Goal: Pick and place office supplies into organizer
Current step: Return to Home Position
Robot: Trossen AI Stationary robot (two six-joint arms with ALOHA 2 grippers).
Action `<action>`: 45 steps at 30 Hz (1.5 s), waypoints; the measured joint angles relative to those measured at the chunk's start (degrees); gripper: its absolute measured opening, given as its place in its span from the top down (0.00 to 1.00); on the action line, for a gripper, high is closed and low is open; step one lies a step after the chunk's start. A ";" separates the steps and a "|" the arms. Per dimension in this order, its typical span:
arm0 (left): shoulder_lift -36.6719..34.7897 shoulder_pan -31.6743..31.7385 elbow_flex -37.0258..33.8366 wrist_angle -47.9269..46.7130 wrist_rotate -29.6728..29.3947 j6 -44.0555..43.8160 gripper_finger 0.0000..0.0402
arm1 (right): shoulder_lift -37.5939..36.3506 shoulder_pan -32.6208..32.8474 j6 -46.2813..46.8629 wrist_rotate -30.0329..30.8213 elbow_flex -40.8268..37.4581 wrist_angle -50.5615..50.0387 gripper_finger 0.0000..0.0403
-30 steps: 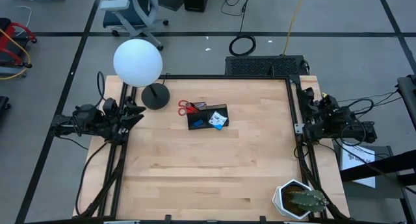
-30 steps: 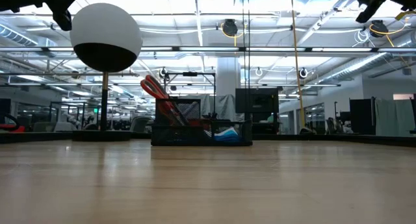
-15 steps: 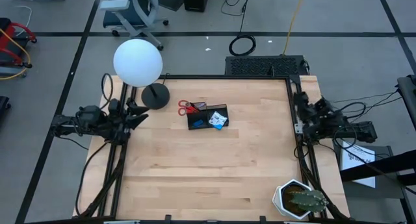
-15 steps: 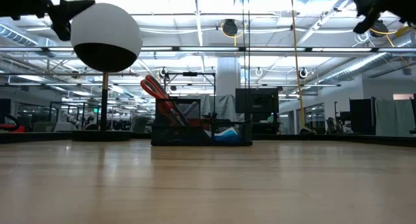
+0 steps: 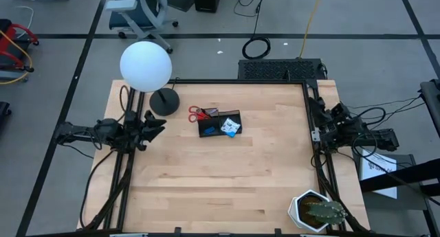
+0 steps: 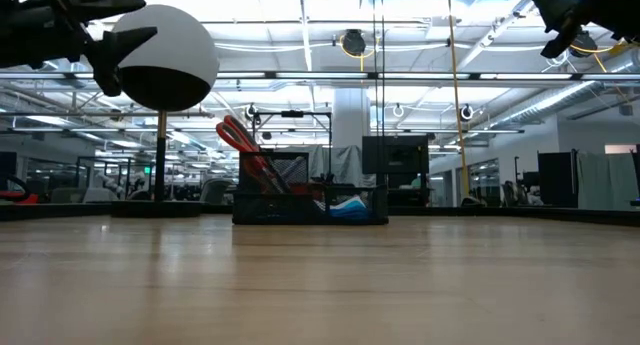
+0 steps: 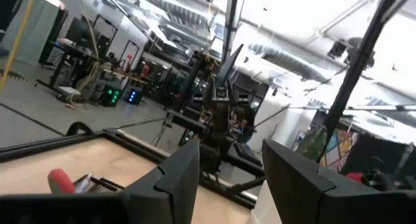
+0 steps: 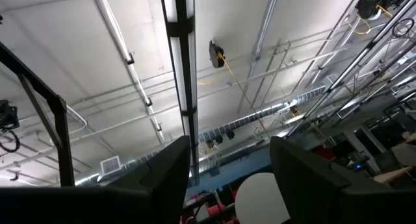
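The organizer point(image 5: 220, 123) sits just toward 12 o'clock of the table's middle, its long side running 9 to 3, with red scissors point(image 5: 199, 113) poking out at its 10 o'clock corner. The left gripper point(image 7: 229, 152) is the nearer one and has it at 3 o'clock; the right gripper point(image 8: 231, 149) has it at 9. Both are spread open and empty. I can't make out any pens inside.
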 joint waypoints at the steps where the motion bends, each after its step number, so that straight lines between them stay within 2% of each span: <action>1: -0.11 0.00 0.00 -0.01 -0.08 -0.30 0.57 | 0.01 0.00 0.00 -0.09 -0.03 0.02 0.50; 10: -0.02 0.00 0.02 0.00 0.23 0.11 0.57 | 0.01 0.00 0.00 -0.11 -0.07 -5.59 0.49; 16: 0.00 0.00 0.02 -1.60 3.67 -10.08 0.57 | 0.01 0.00 -0.02 -0.06 -0.09 -5.80 0.50; 23: 0.02 0.00 0.02 -1.75 5.89 -11.59 0.57 | 0.01 0.00 -1.58 -0.05 -0.10 -10.62 0.49; 34: 0.02 -0.02 0.04 -9.62 6.08 10.41 0.57 | 0.03 0.00 -3.56 -0.51 -0.10 -33.93 0.49; 39: 0.09 -0.02 0.14 -17.29 6.19 12.21 0.57 | 0.03 -0.01 -6.82 -8.52 -0.10 -40.05 0.49; 43: 1.91 -0.06 0.24 -17.75 8.03 16.58 0.57 | 0.03 0.00 -7.96 -17.47 -0.10 -46.22 0.49; 45: 2.59 -0.07 0.24 -17.77 8.06 18.30 0.57 | 0.03 0.00 -7.69 -19.87 -0.10 -47.16 0.49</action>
